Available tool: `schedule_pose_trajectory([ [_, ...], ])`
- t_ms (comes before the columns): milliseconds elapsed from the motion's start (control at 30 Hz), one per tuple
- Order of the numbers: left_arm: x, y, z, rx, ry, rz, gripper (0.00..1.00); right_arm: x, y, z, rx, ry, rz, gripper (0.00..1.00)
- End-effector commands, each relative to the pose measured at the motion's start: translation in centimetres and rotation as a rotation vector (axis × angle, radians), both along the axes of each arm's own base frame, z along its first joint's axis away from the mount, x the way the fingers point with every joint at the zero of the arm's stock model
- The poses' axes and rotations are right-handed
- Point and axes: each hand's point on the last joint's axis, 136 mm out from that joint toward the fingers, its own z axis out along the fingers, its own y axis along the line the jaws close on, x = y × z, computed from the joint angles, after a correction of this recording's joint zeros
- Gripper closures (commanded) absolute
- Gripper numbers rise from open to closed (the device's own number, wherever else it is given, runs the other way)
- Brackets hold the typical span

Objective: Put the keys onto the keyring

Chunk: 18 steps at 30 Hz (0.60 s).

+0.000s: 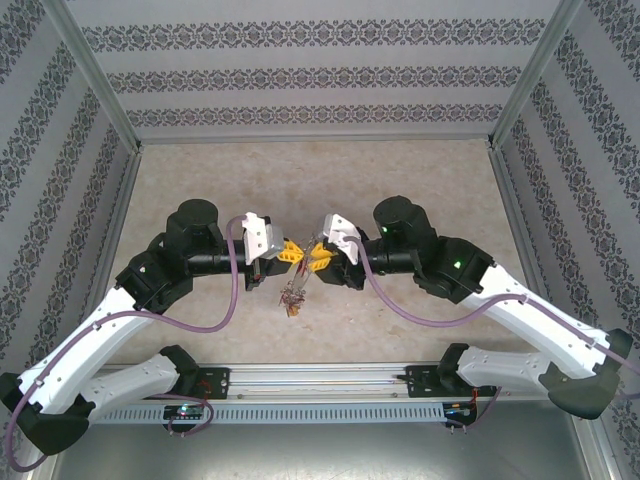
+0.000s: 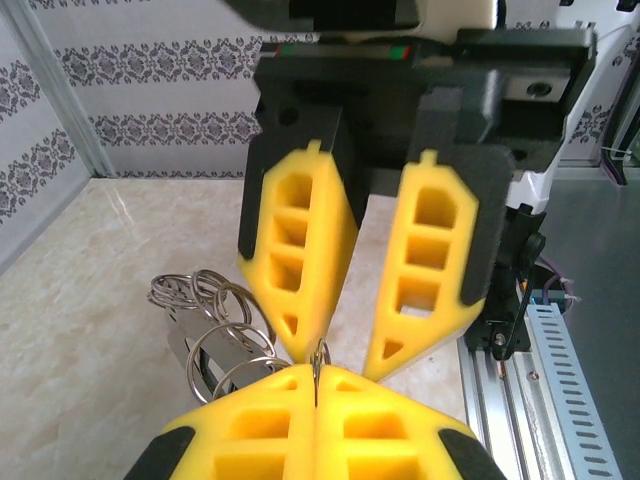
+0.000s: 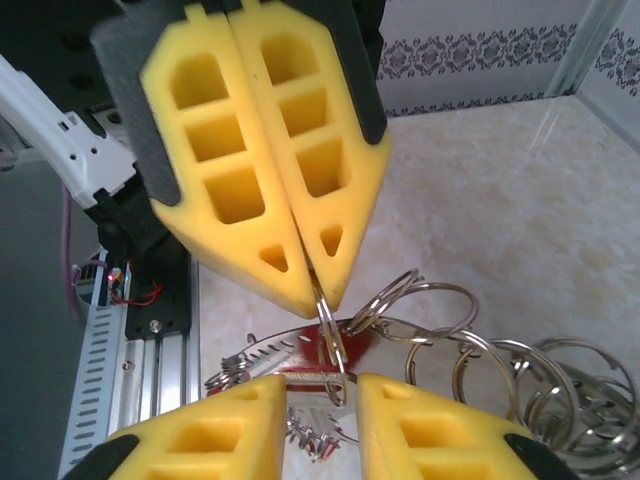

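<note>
We see the keyring (image 3: pixel 328 325) pinched, keys (image 1: pixel 293 298) bunched beneath it.
Left jaws clench its wire; right jaws stand released, seemingly clear of it.

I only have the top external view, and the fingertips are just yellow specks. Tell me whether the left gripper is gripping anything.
Observer: Yes. In the right wrist view the left gripper is shut, with the thin keyring pinched between its fingertips.
Operator: Report the right gripper's jaws.
Observer: In the left wrist view the right gripper has its jaws apart, with a clear gap between the tips.
Operator: Locate the red-tagged key.
Observer: In the right wrist view the red-tagged key hangs just under the left gripper's pinch, its red tag above the gap between the right gripper's fingers.
</note>
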Motion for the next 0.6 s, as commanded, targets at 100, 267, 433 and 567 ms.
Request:
schedule_pose_trajectory([
  [100, -0.5, 0.1, 2.3, -0.08, -0.058, -0.024, 1.0, -0.4, -0.2, 2.1, 0.09, 0.003, 0.032, 0.79],
  [267, -0.6, 0.2, 2.5, -0.084, -0.063, -0.023, 1.0, -0.2, 0.1, 1.6, 0.076, 0.024, 0.041, 0.85],
  [433, -0.5, 0.3, 2.6, -0.089, -0.07, -0.019, 1.0, -0.2, 0.3, 1.4, 0.073, 0.035, 0.047, 0.82],
  [567, -0.5, 0.4, 2.7, -0.093, -0.071, -0.017, 1.0, -0.2, 0.3, 1.1, 0.067, 0.043, 0.051, 0.88],
])
